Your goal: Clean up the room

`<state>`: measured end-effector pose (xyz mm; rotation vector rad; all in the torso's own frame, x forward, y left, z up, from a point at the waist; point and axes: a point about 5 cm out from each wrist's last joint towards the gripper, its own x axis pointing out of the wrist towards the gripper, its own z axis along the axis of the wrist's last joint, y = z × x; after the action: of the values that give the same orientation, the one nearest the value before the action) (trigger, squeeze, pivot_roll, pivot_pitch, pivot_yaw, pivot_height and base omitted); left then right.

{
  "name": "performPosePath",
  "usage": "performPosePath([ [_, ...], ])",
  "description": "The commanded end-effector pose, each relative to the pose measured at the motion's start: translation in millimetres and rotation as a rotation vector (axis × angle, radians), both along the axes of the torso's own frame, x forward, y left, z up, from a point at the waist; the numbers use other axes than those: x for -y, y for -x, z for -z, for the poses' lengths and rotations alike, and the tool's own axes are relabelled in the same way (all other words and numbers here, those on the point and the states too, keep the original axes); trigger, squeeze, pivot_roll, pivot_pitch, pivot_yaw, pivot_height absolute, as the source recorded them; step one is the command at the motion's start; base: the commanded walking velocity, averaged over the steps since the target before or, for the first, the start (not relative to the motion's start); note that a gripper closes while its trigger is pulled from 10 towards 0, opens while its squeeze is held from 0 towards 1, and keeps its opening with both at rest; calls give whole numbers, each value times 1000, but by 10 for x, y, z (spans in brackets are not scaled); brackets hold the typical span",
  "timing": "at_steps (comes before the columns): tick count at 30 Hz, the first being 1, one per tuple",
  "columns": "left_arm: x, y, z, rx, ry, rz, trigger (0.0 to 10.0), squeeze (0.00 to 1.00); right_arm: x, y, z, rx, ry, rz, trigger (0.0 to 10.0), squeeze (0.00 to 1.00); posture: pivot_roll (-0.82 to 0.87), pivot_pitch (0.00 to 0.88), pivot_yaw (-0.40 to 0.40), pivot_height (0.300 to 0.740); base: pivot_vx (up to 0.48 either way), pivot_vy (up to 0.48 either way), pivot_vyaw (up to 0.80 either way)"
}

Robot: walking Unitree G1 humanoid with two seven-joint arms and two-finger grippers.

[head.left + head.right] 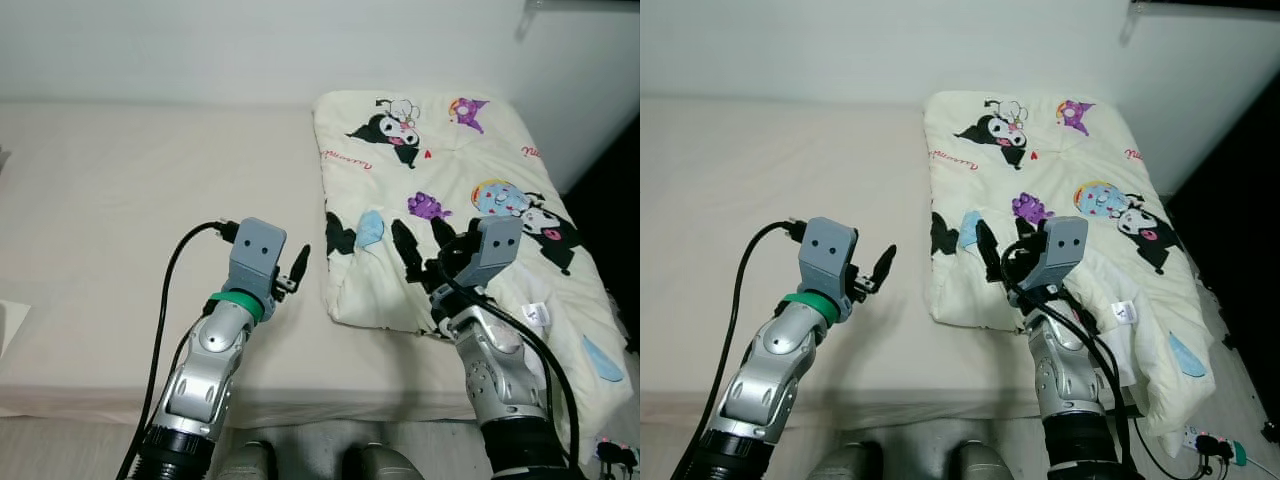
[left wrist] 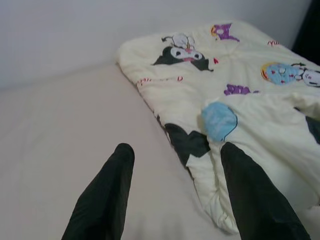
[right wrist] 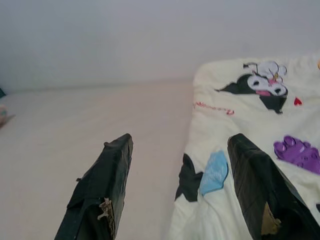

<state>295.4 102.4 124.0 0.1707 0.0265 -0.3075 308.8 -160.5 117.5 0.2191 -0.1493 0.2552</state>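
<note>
A folded cream quilt (image 1: 450, 160) printed with cartoon figures lies on the right part of a bed with a beige sheet (image 1: 130, 200). Its near right corner droops over the bed's front edge. My left gripper (image 1: 295, 270) hovers open over bare sheet, just left of the quilt's near left corner. In the left wrist view (image 2: 177, 148) its two fingers point along that quilt edge with nothing between them. My right gripper (image 1: 422, 238) is open above the quilt's near edge, fingers spread, touching nothing; in its wrist view (image 3: 182, 139) one finger is over the sheet and one over the quilt.
A white wall (image 1: 200, 50) runs behind the bed. A dark gap (image 1: 610, 170) lies to the right of the bed, with a power strip (image 1: 1210, 445) on the floor there. My feet (image 1: 300, 462) stand at the bed's front edge. A pale object (image 1: 8, 322) peeks in at the left.
</note>
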Motion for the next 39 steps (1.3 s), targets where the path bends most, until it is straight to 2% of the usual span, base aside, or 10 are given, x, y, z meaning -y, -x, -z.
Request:
performPosePath([
  [1, 29, 41, 155, -62, -25, 37, 10000, 0, 41, 14, 59, -19, -6, 30, 10000, 0, 14, 41, 45, 720, 0, 0, 0],
  [7, 76, 66, 232, -81, -66, 96, 10000, 0, 78, 5, 70, -27, 7, 49, 10000, 0, 7, 38, 46, 695, 0, 0, 0],
  [18, 69, 71, 243, -85, -70, 94, 10000, 0, 162, -8, 64, -27, 27, 76, 10000, 0, 6, 34, 45, 660, 0, 0, 0],
  [35, 65, 69, 265, -85, -71, 95, 10000, 0, 177, -11, 64, -24, 36, 85, 10000, 0, 5, 38, 43, 595, 0, 0, 0],
  [39, 62, 71, 270, -87, -72, 93, 10000, 0, 212, -11, 65, -25, 42, 98, 10000, 0, 5, 43, 46, 595, 0, 0, 0],
])
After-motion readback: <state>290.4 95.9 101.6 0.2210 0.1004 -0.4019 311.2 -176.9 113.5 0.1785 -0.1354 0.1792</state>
